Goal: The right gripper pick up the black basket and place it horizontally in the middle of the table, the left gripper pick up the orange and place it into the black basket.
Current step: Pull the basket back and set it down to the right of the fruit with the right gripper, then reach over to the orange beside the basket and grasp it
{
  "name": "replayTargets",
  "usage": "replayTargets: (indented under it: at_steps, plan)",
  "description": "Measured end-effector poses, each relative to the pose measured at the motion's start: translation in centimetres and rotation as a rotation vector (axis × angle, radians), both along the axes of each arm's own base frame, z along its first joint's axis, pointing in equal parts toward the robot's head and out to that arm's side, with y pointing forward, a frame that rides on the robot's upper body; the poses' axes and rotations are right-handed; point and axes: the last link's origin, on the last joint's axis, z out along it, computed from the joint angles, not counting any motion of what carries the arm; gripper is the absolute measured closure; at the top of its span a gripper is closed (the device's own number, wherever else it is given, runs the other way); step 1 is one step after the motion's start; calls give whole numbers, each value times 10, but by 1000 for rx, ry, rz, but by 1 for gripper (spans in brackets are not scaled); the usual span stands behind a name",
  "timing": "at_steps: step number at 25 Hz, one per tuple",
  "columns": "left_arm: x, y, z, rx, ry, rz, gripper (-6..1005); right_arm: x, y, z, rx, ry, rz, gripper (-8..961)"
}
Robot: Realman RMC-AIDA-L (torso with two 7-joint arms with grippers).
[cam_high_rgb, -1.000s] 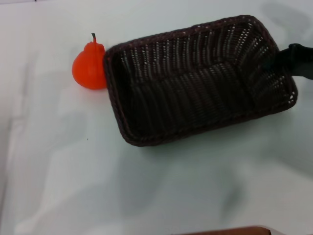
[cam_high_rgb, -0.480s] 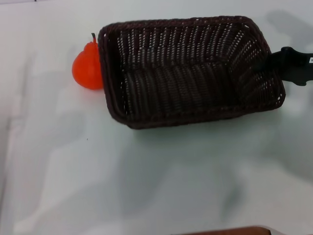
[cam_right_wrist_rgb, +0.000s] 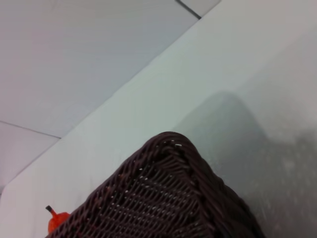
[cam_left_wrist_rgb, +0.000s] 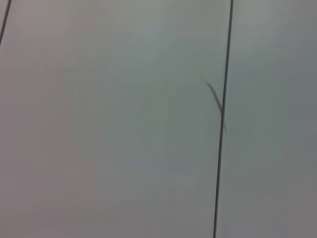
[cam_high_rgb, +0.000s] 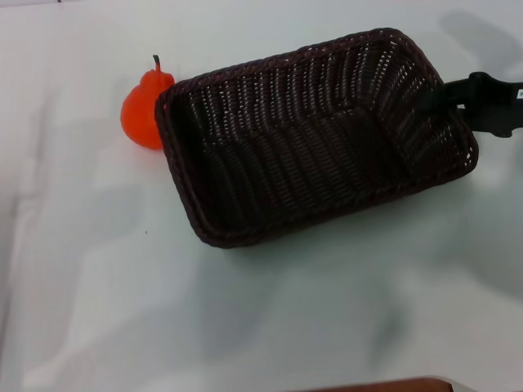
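You watch right gripper clamped on black basket right-end rim. Basket swings back from level to tilted since half second ago, left end touching orange. Not yet horizontal; placement unfinished. Left gripper out of view.

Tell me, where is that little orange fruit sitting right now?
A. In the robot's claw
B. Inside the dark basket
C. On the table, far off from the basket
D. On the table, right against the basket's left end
D: in the head view the orange rests on the table outside the black basket, against its left end, while the right gripper grips the opposite rim.
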Motion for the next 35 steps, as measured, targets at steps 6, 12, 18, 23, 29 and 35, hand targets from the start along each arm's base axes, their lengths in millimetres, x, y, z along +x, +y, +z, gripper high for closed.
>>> replayTargets:
  at_steps: [6, 12, 18, 23, 29, 35]
  plan:
    - [-1, -2, 0, 1, -1, 6, 109, -4, -6, 7, 5, 48, 17, 462]
    - [0, -2, -4, -44, -20, -15, 109, -5, -12, 27, 51, 48, 44, 246]
    - [-1, 7, 1, -276, -91, -119, 115, 4, -20, 65, 245, 71, 159, 193]
    - [4, 32, 13, -537, -91, -128, 143, -1, -33, 76, 479, 166, 426, 168]
    - [17, 68, 4, -697, -40, -95, 176, -5, -52, 52, 643, 302, 674, 173]
    - [36, 100, -22, -822, 74, -73, 191, -8, -70, 24, 747, 344, 818, 178]
